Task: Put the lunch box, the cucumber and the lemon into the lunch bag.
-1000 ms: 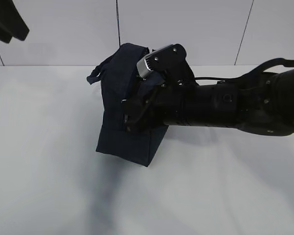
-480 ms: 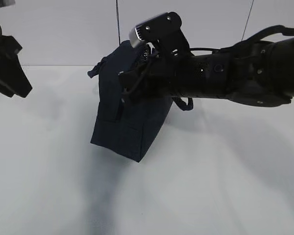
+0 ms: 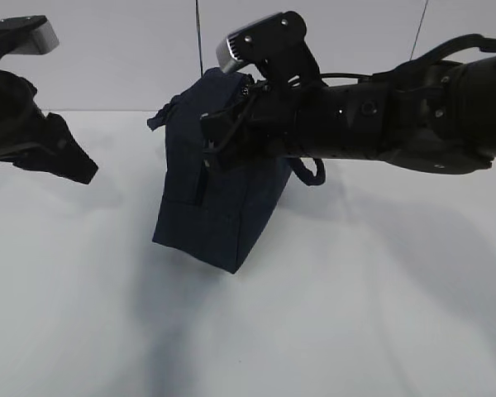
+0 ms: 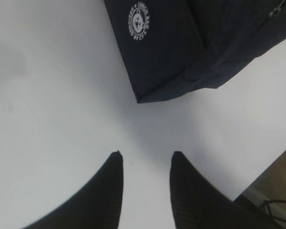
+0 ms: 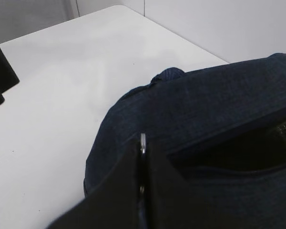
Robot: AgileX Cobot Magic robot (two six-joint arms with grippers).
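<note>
From the side, the navy lunch bag (image 3: 219, 194) sits tilted on the white table (image 3: 355, 314), one bottom edge lifted. The right gripper (image 3: 223, 136) reaches across to its top; the left gripper (image 3: 70, 161) hangs well apart on the left

Left wrist: the two dark fingers (image 4: 107, 191) stand parted and empty above the table, the bag's white logo (image 4: 138, 21) beyond them

Right wrist: the fingers are pressed together on the navy cloth rim (image 5: 142, 143) at the bag's top
</note>
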